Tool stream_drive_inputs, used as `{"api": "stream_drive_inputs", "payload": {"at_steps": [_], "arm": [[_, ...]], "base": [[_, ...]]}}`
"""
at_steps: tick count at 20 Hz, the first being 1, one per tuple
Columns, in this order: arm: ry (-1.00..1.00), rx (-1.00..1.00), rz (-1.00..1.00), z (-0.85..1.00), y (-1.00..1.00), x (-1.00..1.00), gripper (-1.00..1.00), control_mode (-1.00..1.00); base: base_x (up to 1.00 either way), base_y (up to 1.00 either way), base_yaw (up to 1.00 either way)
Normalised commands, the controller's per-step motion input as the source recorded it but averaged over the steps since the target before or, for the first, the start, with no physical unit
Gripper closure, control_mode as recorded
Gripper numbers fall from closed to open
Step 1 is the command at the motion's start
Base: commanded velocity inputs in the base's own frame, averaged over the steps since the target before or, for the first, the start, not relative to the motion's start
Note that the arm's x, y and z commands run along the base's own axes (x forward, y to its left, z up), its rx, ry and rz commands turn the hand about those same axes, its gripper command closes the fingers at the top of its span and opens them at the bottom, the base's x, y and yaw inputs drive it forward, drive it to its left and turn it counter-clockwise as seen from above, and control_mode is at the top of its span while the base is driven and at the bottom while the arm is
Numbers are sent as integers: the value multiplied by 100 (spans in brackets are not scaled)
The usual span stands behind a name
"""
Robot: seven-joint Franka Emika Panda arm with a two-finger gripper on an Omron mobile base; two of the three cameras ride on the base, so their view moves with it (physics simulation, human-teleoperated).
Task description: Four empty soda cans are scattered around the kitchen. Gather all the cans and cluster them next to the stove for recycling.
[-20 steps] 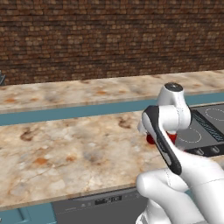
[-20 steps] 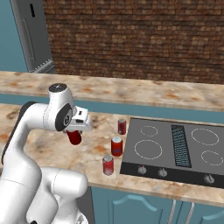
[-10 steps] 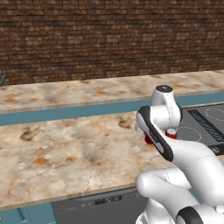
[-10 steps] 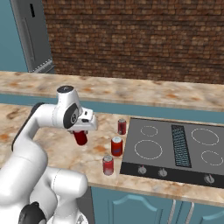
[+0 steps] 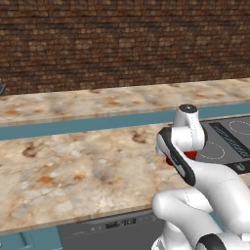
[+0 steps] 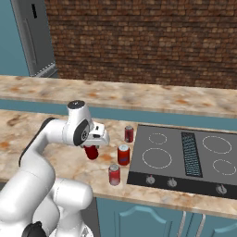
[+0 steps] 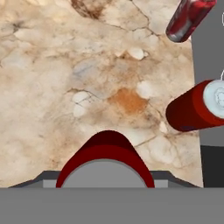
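Three upright red cans (image 6: 123,154) beside stove (image 6: 185,157), fourth (image 6: 91,152) aloft.

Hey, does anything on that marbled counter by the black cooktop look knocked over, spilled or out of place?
Nothing stands out. Three small red soda cans stand upright beside the flat black glass cooktop, and the gripper holds a fourth red can above the counter. No spills.

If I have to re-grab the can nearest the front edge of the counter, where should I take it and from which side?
Take the front can across its round side wall, near mid-height, coming down from above. It stands upright, so its body offers two parallel curved flanks. Close the jaws left to right along the counter: the stove edge sits close on its right, and the middle can stands behind it, apart. The gripper already carries another can.
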Motion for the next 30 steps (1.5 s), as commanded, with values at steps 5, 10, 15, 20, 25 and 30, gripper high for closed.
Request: {"api": "stream_drive_inputs", "payload": {"at_steps": [5, 10, 15, 20, 25, 30], "arm": [[0, -7, -18, -6, -14, 10, 100, -100], [0, -3, -18, -4, -16, 16, 100, -100], [1, 1, -1, 9, -17, 28, 100, -100], [0, 5, 0, -1, 3, 14, 100, -100], [0, 5, -4, -27, 0, 1, 100, -100], [-1, 0, -10, -18, 0, -5, 100, -100]], "base": [[0, 0, 0], [0, 0, 0], [0, 0, 0], [0, 0, 0], [0, 0, 0], [0, 0, 0]]}}
